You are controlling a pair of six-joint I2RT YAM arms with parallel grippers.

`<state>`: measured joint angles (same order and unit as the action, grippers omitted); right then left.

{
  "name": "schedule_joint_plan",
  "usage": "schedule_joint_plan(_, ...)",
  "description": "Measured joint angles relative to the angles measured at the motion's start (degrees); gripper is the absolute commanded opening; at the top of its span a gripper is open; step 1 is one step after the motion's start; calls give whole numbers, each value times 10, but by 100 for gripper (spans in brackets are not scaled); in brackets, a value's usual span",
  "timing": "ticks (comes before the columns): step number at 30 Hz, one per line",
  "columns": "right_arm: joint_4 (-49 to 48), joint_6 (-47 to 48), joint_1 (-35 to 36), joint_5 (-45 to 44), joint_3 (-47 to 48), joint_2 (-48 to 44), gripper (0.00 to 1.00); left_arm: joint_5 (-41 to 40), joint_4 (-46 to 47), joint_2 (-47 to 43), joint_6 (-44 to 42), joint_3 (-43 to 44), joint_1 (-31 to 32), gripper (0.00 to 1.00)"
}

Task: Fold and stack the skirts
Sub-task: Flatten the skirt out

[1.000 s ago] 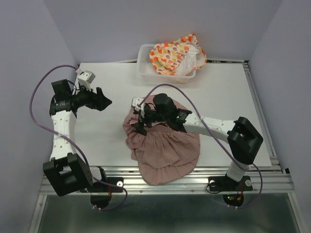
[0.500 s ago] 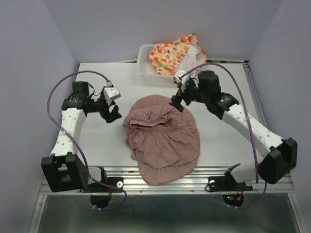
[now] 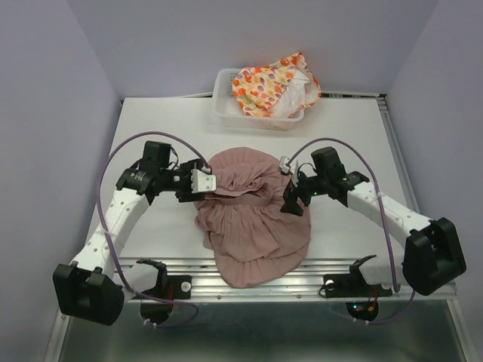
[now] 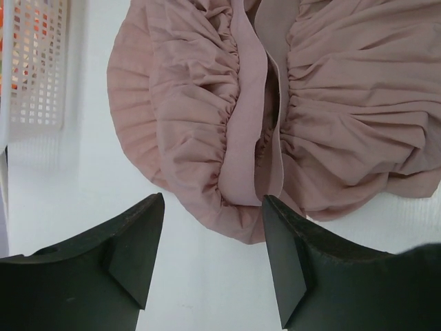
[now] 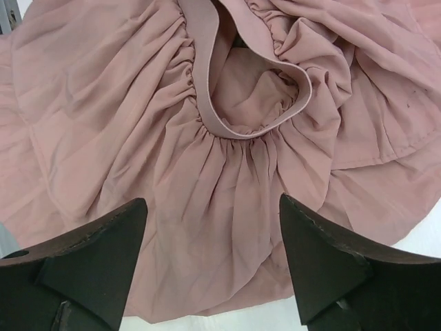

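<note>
Just changed: the left arm has swung in from a wider pose, the right has moved back to the right, and both now close on the pink skirt from its two sides, the left end effector at one end of the waistband and the right end effector at the other.
Meaning for the task: this looks like the setup for a two-handed pinch to start the first fold; no fold is made yet and nothing is stacked.
Surface: white, bare behind and outside both end effectors.
Pink skirt: spread between the two end effectors, its hem trailing back past them over the near edge.
Printed skirt: well beyond both end effectors, heaped in the white basket, untouched.
Waistband: its folded end lies just ahead of the left fingertips; its looped far end lies just ahead of the right ones.
Left end effector: released, jaws apart, nothing between them.
Right end effector: released, jaws spread above gathered cloth, gripping nothing.
</note>
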<state>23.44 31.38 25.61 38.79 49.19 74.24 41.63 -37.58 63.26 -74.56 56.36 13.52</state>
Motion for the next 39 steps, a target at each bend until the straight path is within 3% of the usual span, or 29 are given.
schedule_joint_plan(6, -54, 32, -5, 14, -15, 28, 88, -48, 7, 11, -32, -8, 46, 69)
schedule_joint_plan(10, -89, 31, -5, 24, -12, 67, 84, -77, 7, 15, -57, -22, 65, 72)
schedule_joint_plan(12, -107, 27, -5, 30, -12, 85, 83, -87, 3, 15, -69, -29, 68, 77)
schedule_joint_plan(22, -172, 35, -5, 71, -11, 109, 83, -111, -4, 8, -98, -48, 70, 77)
schedule_joint_plan(37, -195, 135, 17, 77, -6, 154, 83, -114, 3, -4, -104, -65, 92, 54)
schedule_joint_plan(39, -196, 139, 19, 77, -2, 159, 74, -115, 8, -4, -104, -70, 97, 49)
